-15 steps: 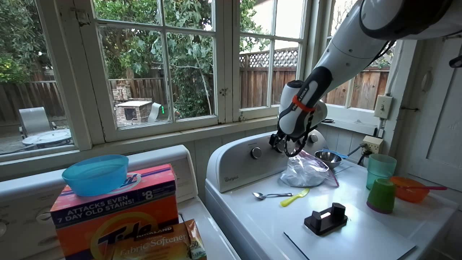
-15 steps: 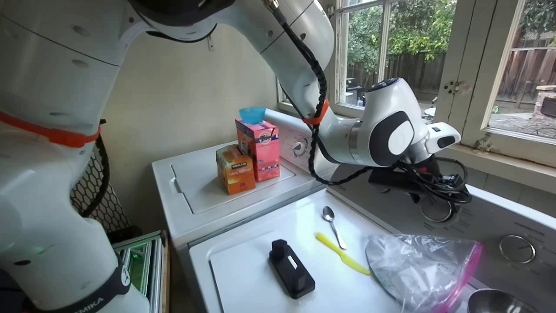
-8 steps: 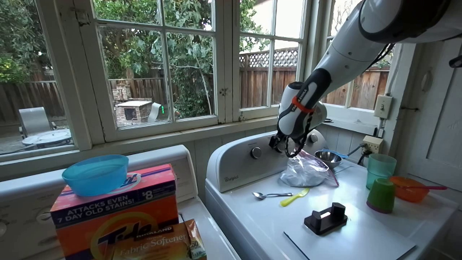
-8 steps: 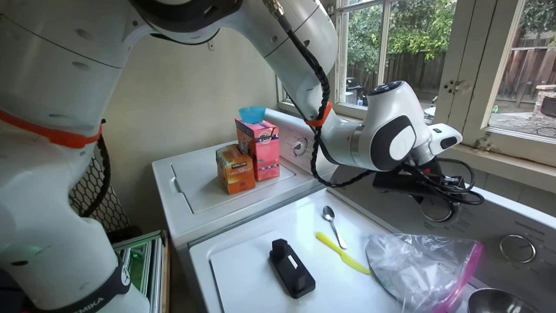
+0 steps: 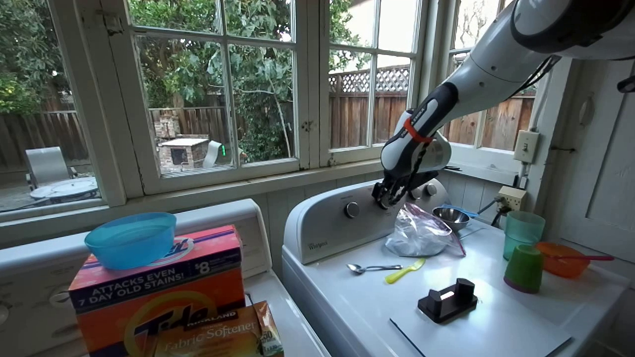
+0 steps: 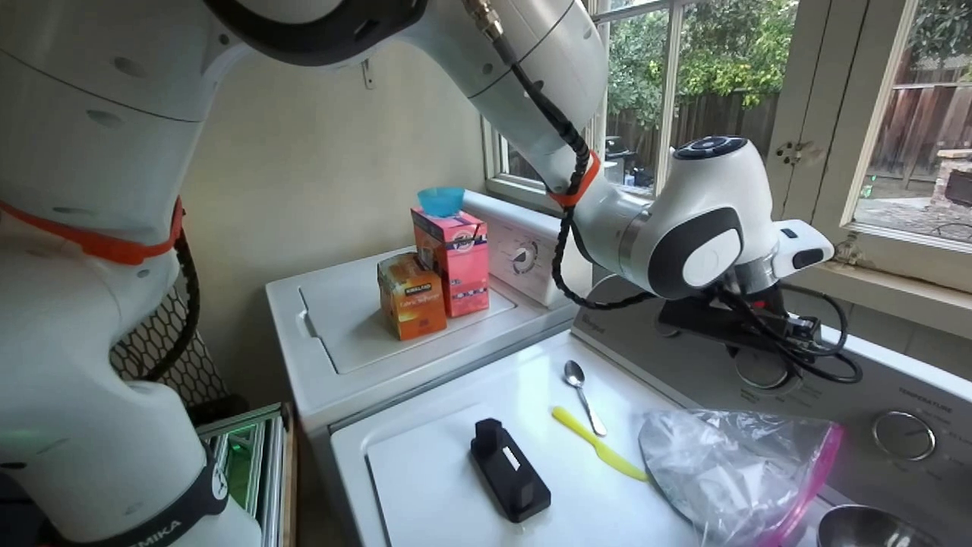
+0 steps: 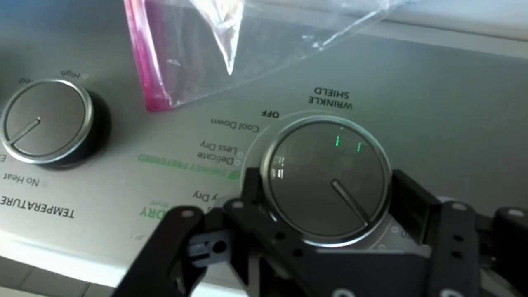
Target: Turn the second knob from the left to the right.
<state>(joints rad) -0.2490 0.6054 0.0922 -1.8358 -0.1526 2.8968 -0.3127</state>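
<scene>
The second knob from the left (image 7: pixel 303 202) is a round grey dial with a silver rim in the wrist view, which is upside down. Its pointer line aims at the lower right of that view. My gripper (image 7: pixel 324 178) has one finger on each side of the dial, both against its rim, so it appears shut on it. In an exterior view the gripper (image 5: pixel 383 194) covers most of the knob. In an exterior view the knob (image 6: pixel 759 372) shows partly below the gripper. The knobs sit on the raised panel (image 5: pixel 322 225) of the white appliance.
A clear plastic bag (image 5: pixel 421 235) leans near the panel below the gripper. The first knob (image 5: pixel 352 210) and the temperature knob (image 7: pixel 47 119) flank the held one. A spoon (image 5: pixel 372 268), yellow knife (image 5: pixel 406 271), black holder (image 5: pixel 448 301) and metal bowl (image 5: pixel 451 217) lie on the top.
The gripper body and wrist have rotated about the knob, and the forearm has shifted towards the right in both exterior views. The fingers stay at the same knob.
</scene>
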